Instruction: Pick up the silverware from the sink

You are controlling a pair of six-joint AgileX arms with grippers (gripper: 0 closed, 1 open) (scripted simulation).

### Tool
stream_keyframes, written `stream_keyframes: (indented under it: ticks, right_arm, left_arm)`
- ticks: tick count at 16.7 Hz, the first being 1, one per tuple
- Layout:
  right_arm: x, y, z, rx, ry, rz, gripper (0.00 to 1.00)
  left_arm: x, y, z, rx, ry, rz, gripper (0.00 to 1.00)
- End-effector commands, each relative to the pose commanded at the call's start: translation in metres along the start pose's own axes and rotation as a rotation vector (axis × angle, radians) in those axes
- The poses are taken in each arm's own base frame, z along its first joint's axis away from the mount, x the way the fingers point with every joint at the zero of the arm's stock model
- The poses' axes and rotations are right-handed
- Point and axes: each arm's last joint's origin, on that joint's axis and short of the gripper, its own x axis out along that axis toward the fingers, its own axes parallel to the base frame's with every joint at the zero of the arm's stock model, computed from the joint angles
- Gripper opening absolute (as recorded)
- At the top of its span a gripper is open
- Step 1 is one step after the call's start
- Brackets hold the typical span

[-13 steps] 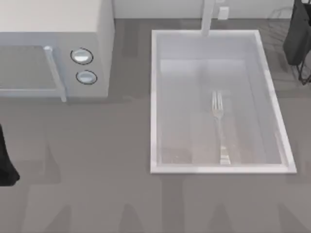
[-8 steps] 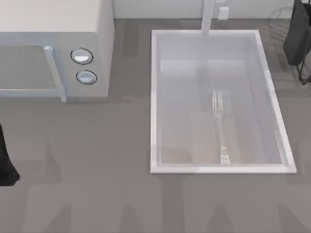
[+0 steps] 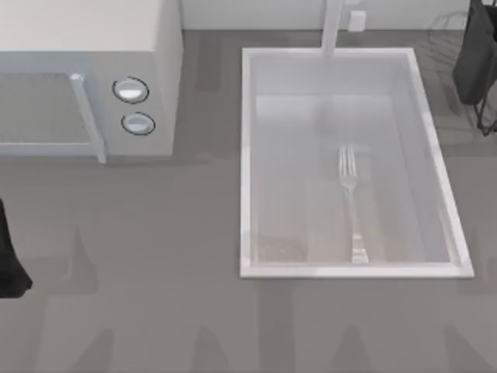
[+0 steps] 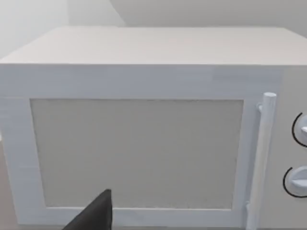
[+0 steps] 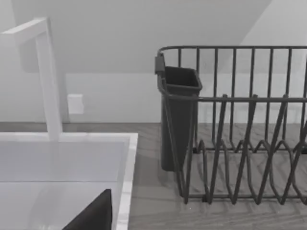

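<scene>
1. The left arm (image 3: 9, 260) sits parked at the left edge of the table in the top view, a dark shape well apart from the sink. In the left wrist view a dark fingertip (image 4: 96, 214) of the left gripper pokes up in front of the microwave's door; whether that gripper is spread or pressed together, I cannot tell.
2. In the right wrist view a dark fingertip (image 5: 96, 213) of the right gripper hangs above the sink's rim; again I cannot tell how its fingers stand. It carries nothing that I can see.
3. The silverware (image 3: 351, 203), a single fork, lies flat on the bottom of the sink (image 3: 245, 163), roughly along the basin's middle, tines pointing to the far wall and handle end close to the near wall. It is touching no gripper.
4. The faucet (image 3: 332, 27) rises at the sink's far rim, beyond the fork's tines.
5. The microwave (image 3: 93, 74) stands at the table's left, its door closed, apart from the sink.
6. The dish rack (image 5: 240, 124) with its dark cutlery cup (image 5: 178, 120) stands just right of the sink.
7. As I judge it, nothing of the task is done: reaching into the basin, closing on the handle and lifting all remain.
</scene>
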Motion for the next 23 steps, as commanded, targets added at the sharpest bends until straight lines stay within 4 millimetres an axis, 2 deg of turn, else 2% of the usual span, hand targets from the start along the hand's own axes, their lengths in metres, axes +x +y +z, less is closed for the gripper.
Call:
stream_keyframes:
  ticks: [11,14,16,19,23]
  right_arm:
    - [0.0,0.0,0.0,0.0,0.0,0.0,1.0]
    - [0.001,0.001,0.008,0.011,0.044,0.008,1.0]
    - [0.004,0.002,0.02,0.028,0.109,0.02,1.0]
    - [0.016,0.007,0.05,0.062,0.247,0.043,1.0]
    - [0.053,0.018,0.099,0.106,0.481,0.071,1.0]
  left_arm:
    - [0.0,0.0,0.0,0.0,0.0,0.0,1.0]
    - [0.0,0.0,0.0,0.0,0.0,0.0,1.0]
    - [0.0,0.0,0.0,0.0,0.0,0.0,1.0]
    - [0.0,0.0,0.0,0.0,0.0,0.0,1.0]
    - [0.0,0.0,0.0,0.0,0.0,0.0,1.0]
